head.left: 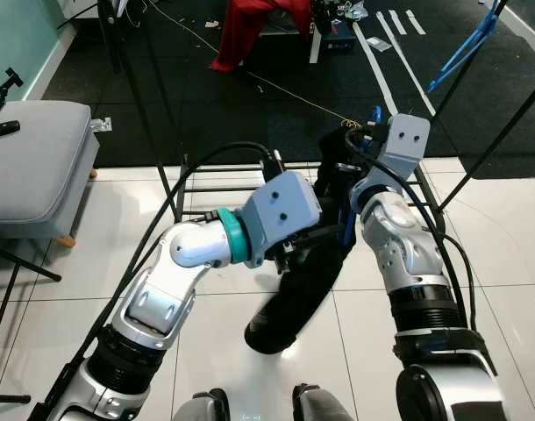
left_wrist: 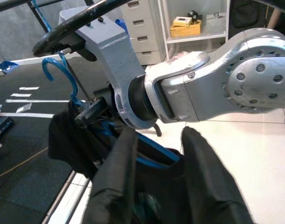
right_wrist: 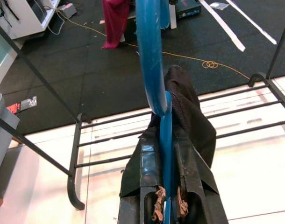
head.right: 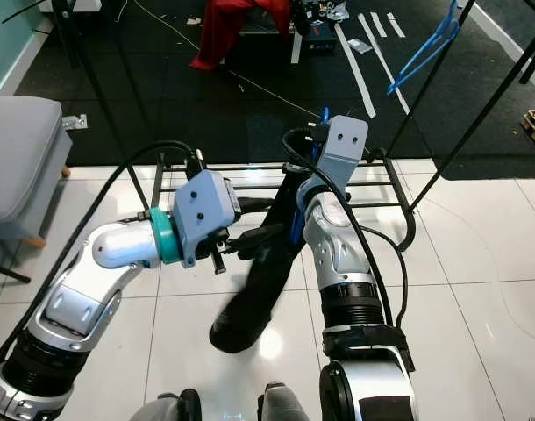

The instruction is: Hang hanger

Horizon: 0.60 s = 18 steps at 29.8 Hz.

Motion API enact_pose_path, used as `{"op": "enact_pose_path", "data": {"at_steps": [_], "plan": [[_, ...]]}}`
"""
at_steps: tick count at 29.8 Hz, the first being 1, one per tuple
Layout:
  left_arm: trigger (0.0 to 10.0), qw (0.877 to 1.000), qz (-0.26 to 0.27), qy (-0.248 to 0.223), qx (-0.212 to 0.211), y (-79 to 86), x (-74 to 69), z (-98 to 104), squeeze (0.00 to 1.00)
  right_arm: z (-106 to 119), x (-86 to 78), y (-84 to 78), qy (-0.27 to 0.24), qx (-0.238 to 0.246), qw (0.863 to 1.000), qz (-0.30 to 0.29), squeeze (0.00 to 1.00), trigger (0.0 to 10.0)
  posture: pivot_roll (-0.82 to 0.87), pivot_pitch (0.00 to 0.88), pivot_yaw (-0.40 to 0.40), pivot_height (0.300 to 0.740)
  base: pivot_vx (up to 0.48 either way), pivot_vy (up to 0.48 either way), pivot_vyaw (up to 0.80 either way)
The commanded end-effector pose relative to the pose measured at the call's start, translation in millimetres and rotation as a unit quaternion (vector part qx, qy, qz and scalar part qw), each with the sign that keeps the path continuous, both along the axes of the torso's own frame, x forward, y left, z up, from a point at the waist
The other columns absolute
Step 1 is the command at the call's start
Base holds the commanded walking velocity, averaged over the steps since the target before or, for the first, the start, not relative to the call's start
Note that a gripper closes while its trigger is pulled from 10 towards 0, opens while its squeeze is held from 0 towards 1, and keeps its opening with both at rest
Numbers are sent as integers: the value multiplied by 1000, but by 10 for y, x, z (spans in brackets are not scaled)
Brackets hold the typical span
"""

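Right tool (right_wrist: 167, 205) clenched on the stem of the blue hanger (right_wrist: 151, 60); in the right wrist view the two black fingers (right_wrist: 143, 182) pinch the plastic between them, hook rising beyond the tips. A black garment (head.left: 298, 294) is draped on the hanger and hangs down toward the white tiled floor (head.left: 504, 254), its lower end at about 6 o'clock from the tool in the head view

Left tool (left_wrist: 156, 186) stands released, fingers (left_wrist: 119, 177) parted, pressed up against the dark cloth just beside the right wrist, at roughly 9 o'clock from the right tool. Seems to be steadying or arranging the garment rather than carrying it

Outward: black rack frame (head.left: 250, 175) with low crossbars directly behind both arms at 12 o'clock; slanted poles at 2 o'clock carry a second blue hanger (head.right: 425, 48). Grey cushioned seat (head.left: 31, 167) at 9 o'clock, red cloth (head.left: 250, 26) far off at 12

Step judged: hanger with garment in hand, not yet hung. Next move calls for lifting the hook above a rail, left tool drawing clear of the cloth, then lowering the hook onto the bar
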<state>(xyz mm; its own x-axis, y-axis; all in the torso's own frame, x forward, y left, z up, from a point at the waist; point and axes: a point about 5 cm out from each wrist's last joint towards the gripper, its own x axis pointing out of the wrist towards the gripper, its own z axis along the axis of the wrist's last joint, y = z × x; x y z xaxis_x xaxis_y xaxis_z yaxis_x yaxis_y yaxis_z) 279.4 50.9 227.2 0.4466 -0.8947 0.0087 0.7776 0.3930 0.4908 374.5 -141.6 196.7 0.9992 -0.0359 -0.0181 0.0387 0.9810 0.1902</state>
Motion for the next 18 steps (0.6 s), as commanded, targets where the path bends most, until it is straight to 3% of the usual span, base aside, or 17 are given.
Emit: {"op": "enact_pose_path", "data": {"at_steps": [1, 5, 6, 8, 10, 12, 13, 14, 15, 16, 18], "plan": [[10000, 1000, -6, 9, 2, 9, -30, -27, 1000, 58, 6, -14, -10, 2, 1000, -1, 0, 10000, -89, 85, 19, 740, 0, 0, 0], [10000, 1000, -7, 10, 7, 51, -57, -21, 996, 71, 6, -32, -14, -1, 1000, 0, 0, 10000, -90, 86, 19, 740, 0, 0, 0], [10000, 1000, 24, 8, 2, 120, 10, -6, 0, 74, 4, -40, -15, -5, 1000, 13, 0, 10000, -90, 87, 21, 740, 0, 0, 0], [10000, 1000, 24, 8, 2, 120, 10, -6, 0, 74, 4, -40, -15, -5, 1000, 13, 0, 10000, -90, 87, 21, 740, 0, 0, 0], [10000, 992, 120, 15, -22, 324, 213, -3, 0, 52, -19, -47, -9, -21, 998, 62, 0, 10000, -93, 82, 21, 740, 0, 0, 0], [10000, 973, 214, 57, -68, 501, 384, -106, 0, 1, -55, -79, 4, -28, 995, 99, 0, 10000, -90, 79, 22, 740, 0, 0, 0], [10000, 973, 214, 57, -68, 501, 384, -106, 0, 1, -55, -79, 4, -28, 995, 99, 0, 10000, -90, 79, 22, 740, 0, 0, 0], [10000, 963, 245, 78, -82, 552, 429, -171, 0, -12, -67, -98, 6, -28, 994, 105, 0, 10000, -90, 80, 21, 740, 0, 0, 0], [10000, 945, 285, 119, -112, 618, 488, -276, 0, -21, -84, -108, 6, -19, 993, 119, 0, 10000, -94, 74, 28, 740, 0, 0, 0], [10000, 945, 285, 119, -112, 618, 488, -276, 0, -21, -84, -108, 6, -19, 993, 119, 0, 10000, -94, 74, 28, 740, 0, 0, 0], [10000, 902, 357, 185, -155, 738, 567, -505, 0, -16, -119, -131, 0, 22, 990, 137, 0, 10000, -100, 67, 38, 740, 0, 0, 0]]}}
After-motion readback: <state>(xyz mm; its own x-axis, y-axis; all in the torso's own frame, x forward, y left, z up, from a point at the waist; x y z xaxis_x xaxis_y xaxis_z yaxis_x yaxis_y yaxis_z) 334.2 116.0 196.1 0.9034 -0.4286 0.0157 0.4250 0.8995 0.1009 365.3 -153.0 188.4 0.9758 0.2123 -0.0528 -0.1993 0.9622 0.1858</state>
